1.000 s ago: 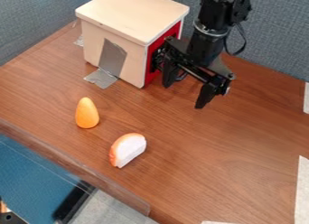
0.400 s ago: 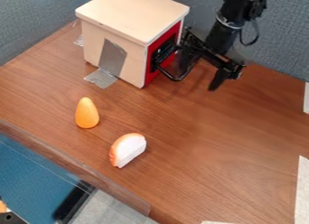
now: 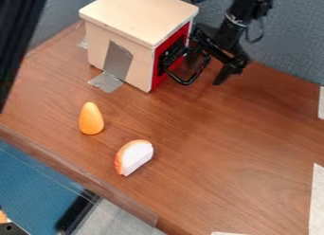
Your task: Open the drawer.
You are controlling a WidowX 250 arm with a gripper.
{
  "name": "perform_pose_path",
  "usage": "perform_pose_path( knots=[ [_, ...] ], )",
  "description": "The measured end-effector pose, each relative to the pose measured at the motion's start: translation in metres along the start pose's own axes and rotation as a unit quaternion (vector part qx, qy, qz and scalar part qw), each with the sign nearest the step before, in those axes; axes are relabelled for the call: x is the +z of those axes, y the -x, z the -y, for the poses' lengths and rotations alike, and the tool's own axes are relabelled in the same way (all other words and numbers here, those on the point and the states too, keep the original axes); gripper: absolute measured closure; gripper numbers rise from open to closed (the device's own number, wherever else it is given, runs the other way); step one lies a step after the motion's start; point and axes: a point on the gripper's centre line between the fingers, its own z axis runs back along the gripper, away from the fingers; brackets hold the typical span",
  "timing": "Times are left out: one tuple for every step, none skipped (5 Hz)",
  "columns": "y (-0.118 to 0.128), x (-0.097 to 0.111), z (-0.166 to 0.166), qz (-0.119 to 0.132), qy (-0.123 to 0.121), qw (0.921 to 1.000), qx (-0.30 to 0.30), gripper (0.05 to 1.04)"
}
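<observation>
Orange piece (image 3: 91,118): upright oval, table's left part.
Wooden box (image 3: 136,16): at the back, grey tape on its side.
White-and-orange piece (image 3: 134,158): nearer the front edge.
Drawer (image 3: 157,80): red-fronted, in the box's right side, shut.
Handle (image 3: 186,81): black loop.
Gripper (image 3: 207,72): at the handle, fingers spread.

From my console I see a pale, smooth wooden cabinet (image 3: 136,16) with a red front (image 3: 157,80), a glossy black handle (image 3: 184,82) and slick silver duct tape (image 3: 117,61) on its side. My tabletop (image 3: 228,139) is brown wood grain with a soft sheen, while the partition (image 3: 294,49) looks like rough woven cloth. The orange egg-shaped toy (image 3: 91,119) looks smooth.
</observation>
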Motion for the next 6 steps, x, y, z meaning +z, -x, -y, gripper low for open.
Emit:
perform_pose_path(
  knots=[
    [-0.009, -0.008, -0.001, -0.001, -0.010, 0.9999, -0.005, 0.083],
    [-0.011, -0.006, -0.003, 0.000, -0.015, 0.9999, -0.004, 0.126],
    [-0.008, -0.009, 0.000, -0.007, -0.009, 0.9998, -0.014, 0.412],
    [-0.002, -0.016, 0.007, -0.012, -0.011, 0.9996, -0.021, 0.718],
    [-0.001, -0.017, 0.009, -0.010, -0.013, 0.9996, -0.024, 0.922],
    [0.001, -0.020, 0.011, -0.012, -0.015, 0.9995, -0.026, 0.981]
  ],
)
